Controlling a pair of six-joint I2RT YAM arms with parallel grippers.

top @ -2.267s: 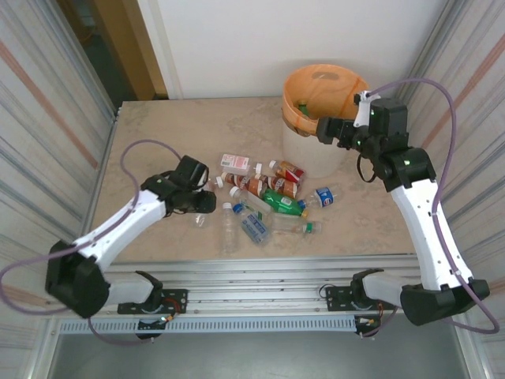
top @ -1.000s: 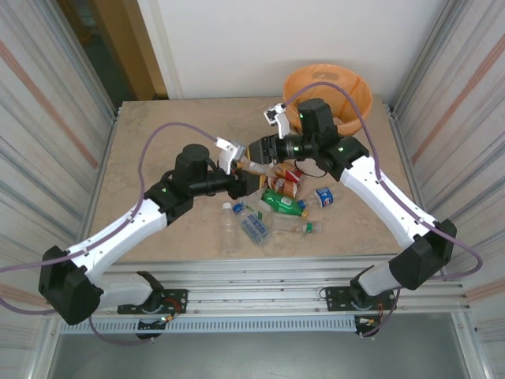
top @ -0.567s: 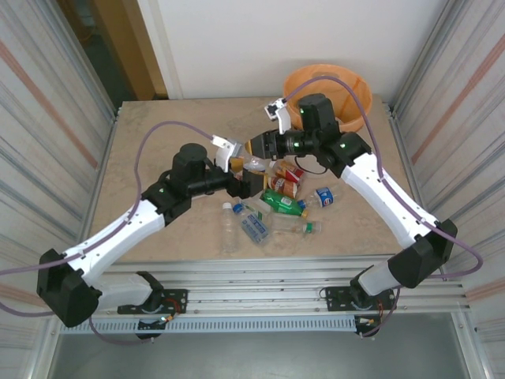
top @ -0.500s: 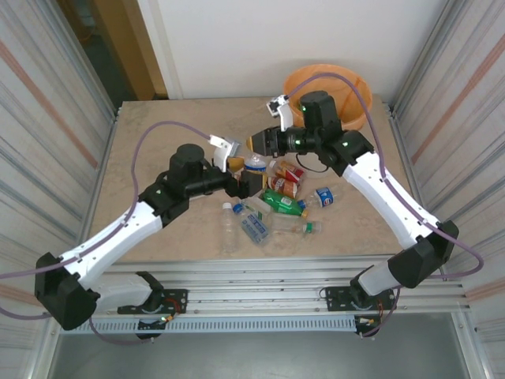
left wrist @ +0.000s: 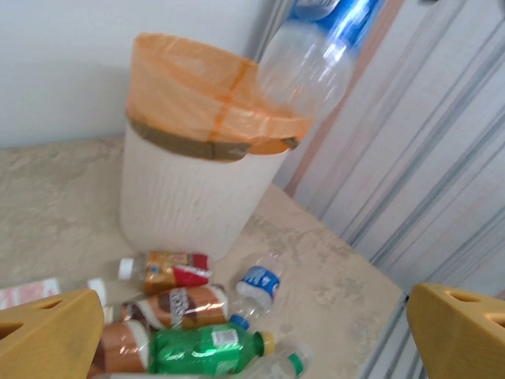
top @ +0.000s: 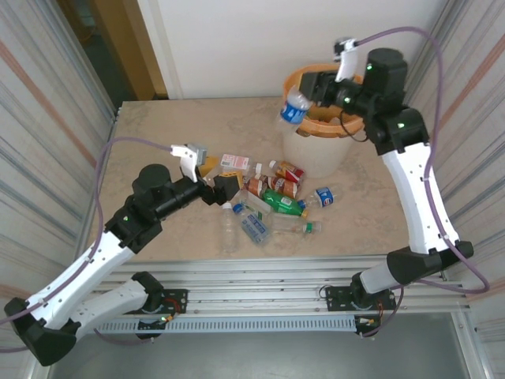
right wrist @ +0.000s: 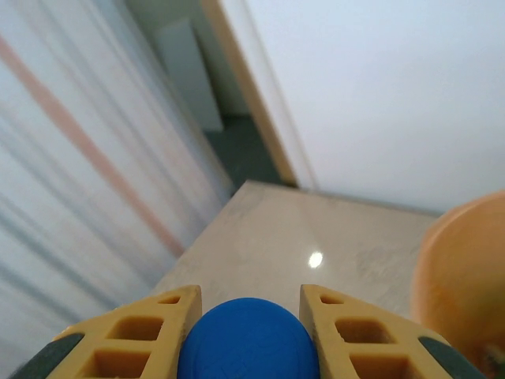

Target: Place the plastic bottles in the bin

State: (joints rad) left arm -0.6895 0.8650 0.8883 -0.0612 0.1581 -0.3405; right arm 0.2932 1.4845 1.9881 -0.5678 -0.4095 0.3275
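**Operator:** Describe the work area.

**Technician:** A beige stone-patterned table (top: pixel 158 134), with striped curtains on both sides and a white wall at 12 o'clock.

**Operator:** Locate the task items.

**Technician:** The bin (top: pixel 312 154) stands at 1 o'clock on the table, with an orange bag (left wrist: pixel 197 87) folded over its rim. One clear blue-labelled bottle (top: pixel 293 110) hangs in the air at the rim's 9 o'clock edge, base down. The pictures do not confirm whether it is over the opening yet. The remaining pile (top: pixel 272 201) lies at table centre, at 7 o'clock from the bin. It includes a green bottle (top: pixel 282 203), brown ones and clear ones.

**Operator:** Report the jaws.

**Technician:** The right gripper (top: pixel 310 87) is clenched on the bottle's top end. Its wrist view shows the blue cap (right wrist: pixel 248 339) seated between the fingers. The left gripper (top: pixel 217 180) sits at 9 o'clock of the pile with its jaws spread wide, holding nothing.

**Operator:** Task status?

**Technician:** In my judgement it is far from complete. One bottle is at the bin and not yet dropped. Roughly ten lie on the table. The right arm hides most of the bin's inside, so the count already in it cannot be told.
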